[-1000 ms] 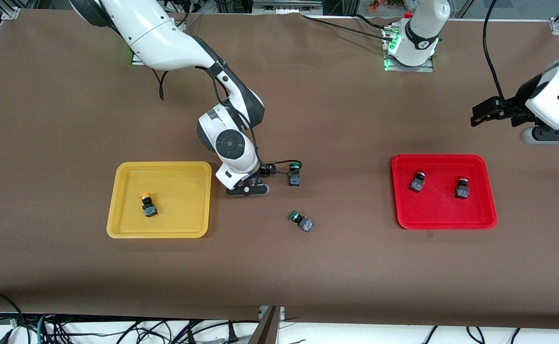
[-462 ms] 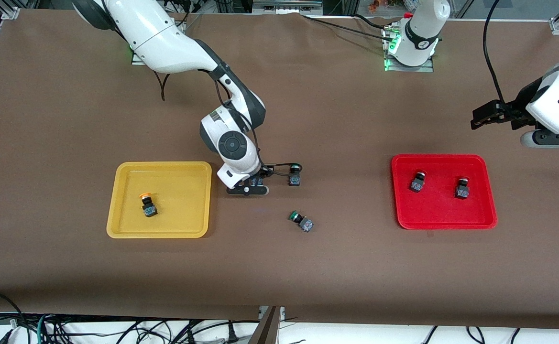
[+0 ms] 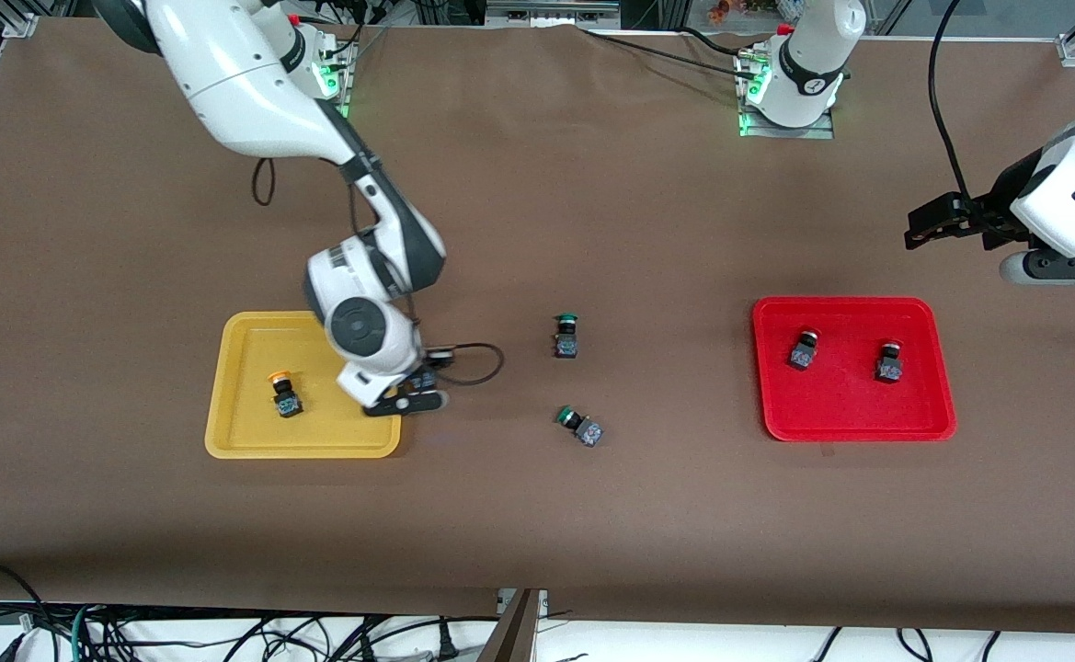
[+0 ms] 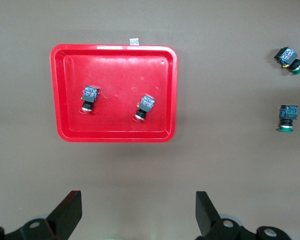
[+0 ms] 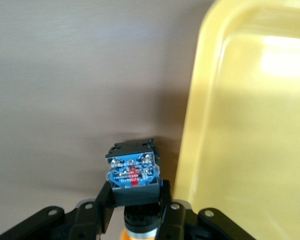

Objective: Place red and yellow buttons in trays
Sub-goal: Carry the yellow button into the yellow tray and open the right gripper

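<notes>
Since the earlier frames, the right arm has swung from beside a green-capped switch toward the right arm's end of the counter, and the right hand (image 3: 405,395) now hangs in the air over the rim of the shallow yellow plastic tray (image 3: 243,441), at the tray's edge that faces the middle of the counter. Its fingers are clamped on a small black-bodied push-button switch with a yellow-orange cap (image 5: 134,176); in the right wrist view the blue-labelled base of the switch points up and the brown counter (image 3: 537,515) lies beneath it, just beside the tray's rounded rim.

Inside the yellow tray a second yellow-orange-capped switch (image 3: 284,393) rests near the tray's middle.

Toward the left arm's end of the counter sits the shallow red plastic tray (image 3: 854,428), holding two black switches with red caps (image 3: 803,349) (image 3: 887,361), apart from each other.

Between the two trays, on the bare counter, two green-capped switches lie on their sides: one straight (image 3: 566,336), and one slanted, nearer the front edge of the counter.

The left arm waits, its left hand (image 4: 139,215) held high above the counter beside the red tray, fingers spread wide with nothing between them.
</notes>
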### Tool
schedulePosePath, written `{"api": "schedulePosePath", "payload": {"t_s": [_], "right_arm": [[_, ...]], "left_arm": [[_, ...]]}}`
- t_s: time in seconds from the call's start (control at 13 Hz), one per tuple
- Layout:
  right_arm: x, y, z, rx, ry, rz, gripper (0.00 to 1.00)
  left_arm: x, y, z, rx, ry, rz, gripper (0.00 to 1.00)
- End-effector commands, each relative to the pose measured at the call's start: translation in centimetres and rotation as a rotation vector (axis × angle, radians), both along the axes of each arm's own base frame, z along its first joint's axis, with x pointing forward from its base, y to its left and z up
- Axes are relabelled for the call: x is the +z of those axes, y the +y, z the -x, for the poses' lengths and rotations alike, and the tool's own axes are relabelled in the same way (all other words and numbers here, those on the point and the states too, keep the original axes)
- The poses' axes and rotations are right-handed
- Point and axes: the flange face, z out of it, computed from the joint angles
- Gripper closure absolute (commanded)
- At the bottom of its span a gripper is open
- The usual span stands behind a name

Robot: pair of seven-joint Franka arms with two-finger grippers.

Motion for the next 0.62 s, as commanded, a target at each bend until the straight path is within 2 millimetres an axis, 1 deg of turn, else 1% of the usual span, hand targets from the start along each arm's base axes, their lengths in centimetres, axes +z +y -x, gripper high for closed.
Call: {"api": "schedulePosePath", "payload": {"t_s": [0.0, 0.15, 0.23, 0.46, 0.54], "right_arm": [[0.8, -3.4, -0.2, 0.08, 0.027, 0.059, 0.72], [0.5, -6.3, -0.4, 0.108, 0.044, 0.08, 0.72], [0.7, -6.6, -0.2, 0.11, 0.049, 0.08, 0.72], [3.0, -8.3, -0.6, 0.12, 0.073, 0.085, 0.72], [3.4, -9.1, -1.0, 0.132, 0.069, 0.079, 0.72]], "left_arm": [[0.5, -0.3, -0.4, 0.004, -0.001, 0.022, 0.0], [0.5, -0.3, -0.4, 0.003, 0.001, 0.022, 0.0], [0.5, -0.3, -0.4, 0.004, 0.0, 0.023, 0.0], [0.5, -0.3, -0.4, 0.003, 0.001, 0.023, 0.0], [0.5, -0.4, -0.4, 0.002, 0.001, 0.022, 0.0]]}}
